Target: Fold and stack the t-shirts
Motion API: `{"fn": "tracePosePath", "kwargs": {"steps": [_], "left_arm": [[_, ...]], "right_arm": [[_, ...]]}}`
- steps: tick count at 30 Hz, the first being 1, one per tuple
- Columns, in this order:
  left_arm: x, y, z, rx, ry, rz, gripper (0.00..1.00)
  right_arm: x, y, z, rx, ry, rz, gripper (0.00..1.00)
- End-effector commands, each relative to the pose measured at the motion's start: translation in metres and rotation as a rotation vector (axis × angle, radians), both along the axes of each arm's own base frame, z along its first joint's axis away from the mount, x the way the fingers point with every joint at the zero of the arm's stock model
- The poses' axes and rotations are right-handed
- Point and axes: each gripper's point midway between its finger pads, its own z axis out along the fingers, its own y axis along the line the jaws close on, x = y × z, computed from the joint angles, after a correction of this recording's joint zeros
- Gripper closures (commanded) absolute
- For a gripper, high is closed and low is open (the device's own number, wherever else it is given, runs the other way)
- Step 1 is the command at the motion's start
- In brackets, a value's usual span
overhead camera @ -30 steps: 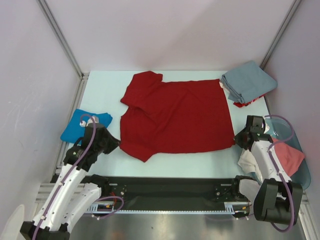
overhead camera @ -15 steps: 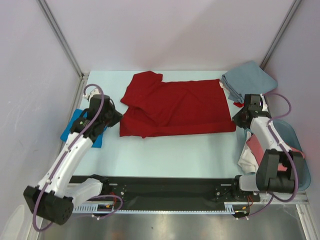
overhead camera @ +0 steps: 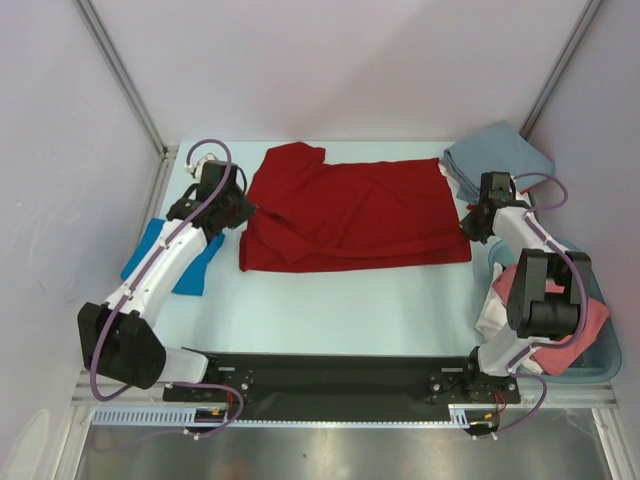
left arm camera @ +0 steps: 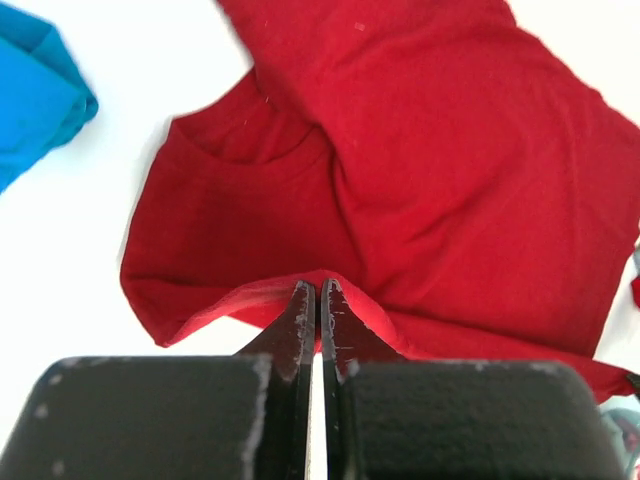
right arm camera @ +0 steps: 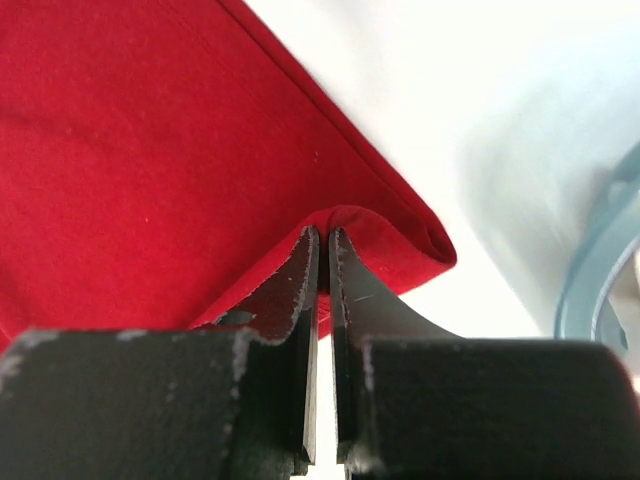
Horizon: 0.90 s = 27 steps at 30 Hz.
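The crimson red t-shirt [overhead camera: 350, 215] lies across the middle of the table, a strip along its near edge folded back. My left gripper [overhead camera: 243, 210] is shut on its left edge; the left wrist view shows red cloth [left arm camera: 400, 180] pinched between the fingertips [left arm camera: 305, 305]. My right gripper [overhead camera: 470, 228] is shut on its right edge; the right wrist view shows a fold of red cloth [right arm camera: 150, 130] pinched there. A folded bright blue t-shirt [overhead camera: 150, 262] lies at the left, under my left arm. A grey-blue shirt [overhead camera: 497, 162] lies at the far right.
A clear blue-rimmed bin [overhead camera: 600, 350] at the right holds salmon-pink [overhead camera: 590, 318] and white [overhead camera: 493, 320] shirts. A bit of red and white cloth [overhead camera: 470, 195] pokes out under the grey-blue shirt. Walls and metal posts enclose the table's back and sides.
Both grippers have carried the red shirt's near edge away from me toward the far edge, folding over a strip of the cloth. Both arms now reach farther across the table.
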Motion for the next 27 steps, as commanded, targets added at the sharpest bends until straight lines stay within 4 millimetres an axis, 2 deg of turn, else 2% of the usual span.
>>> {"fn": "tracePosePath", "kwargs": {"steps": [1,7,13,20,22,23,24,25,27], "left_arm": [[0.025,0.005,0.036,0.004,-0.108,0.015,0.99],[0.040,0.006,0.044,-0.002,-0.124,0.026,1.00],[0.060,0.004,0.037,-0.007,-0.108,0.038,1.00],[0.103,0.009,0.036,-0.030,-0.158,0.094,0.98],[0.121,0.007,0.028,-0.052,-0.168,0.082,0.58],[0.133,0.005,0.038,-0.066,-0.207,0.076,0.35],[0.138,0.003,0.037,-0.065,-0.204,0.066,0.06],[0.144,0.001,0.030,-0.055,-0.187,0.052,0.03],[0.145,-0.003,0.042,-0.037,-0.196,0.012,0.05]], "right_arm": [[0.026,-0.006,0.016,-0.027,-0.065,-0.007,1.00],[0.040,-0.007,0.010,-0.011,-0.059,-0.017,1.00],[0.057,-0.008,0.002,0.002,-0.047,-0.028,1.00],[0.082,-0.010,0.002,0.032,-0.076,-0.058,0.98],[0.089,-0.011,0.003,0.038,-0.093,-0.067,0.82],[0.091,-0.012,0.004,0.049,-0.103,-0.079,0.72],[0.095,-0.012,0.008,0.057,-0.136,-0.078,0.50],[0.089,-0.012,0.003,0.062,-0.130,-0.084,0.41],[0.087,-0.012,0.023,0.059,-0.208,-0.069,0.39]]}}
